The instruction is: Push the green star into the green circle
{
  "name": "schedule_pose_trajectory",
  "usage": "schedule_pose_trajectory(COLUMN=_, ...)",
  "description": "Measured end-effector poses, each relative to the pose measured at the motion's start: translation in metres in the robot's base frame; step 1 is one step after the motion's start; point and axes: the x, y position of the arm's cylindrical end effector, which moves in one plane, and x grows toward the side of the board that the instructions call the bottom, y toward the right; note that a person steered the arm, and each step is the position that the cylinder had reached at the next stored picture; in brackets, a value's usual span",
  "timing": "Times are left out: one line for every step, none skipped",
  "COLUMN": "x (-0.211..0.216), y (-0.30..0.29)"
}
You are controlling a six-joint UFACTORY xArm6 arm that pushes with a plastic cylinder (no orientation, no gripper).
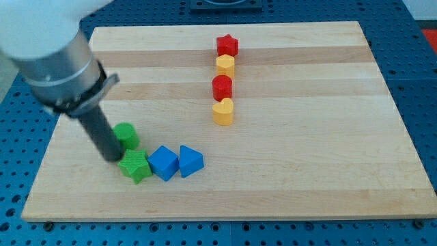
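Note:
The green star (136,166) lies near the board's lower left. The green circle (126,135) sits just above it, slightly to the left, touching it. My tip (112,158) rests on the board at the star's upper left edge, just below the circle, close to both. The dark rod rises from there toward the view's top left and covers part of the circle's left side.
A blue block (163,162) touches the star's right side, with a blue triangular block (190,161) next to it. A column stands at top centre: red star (227,46), yellow block (225,65), red circle (222,87), yellow heart (222,111). The wooden board (307,157) lies on a blue surface.

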Motion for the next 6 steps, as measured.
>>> schedule_pose_trajectory(x=-0.05, y=0.0)
schedule_pose_trajectory(x=-0.055, y=0.0)
schedule_pose_trajectory(x=-0.049, y=0.0)
schedule_pose_trajectory(x=0.023, y=-0.025)
schedule_pose_trajectory(x=0.107, y=-0.022)
schedule_pose_trajectory(x=0.115, y=-0.009)
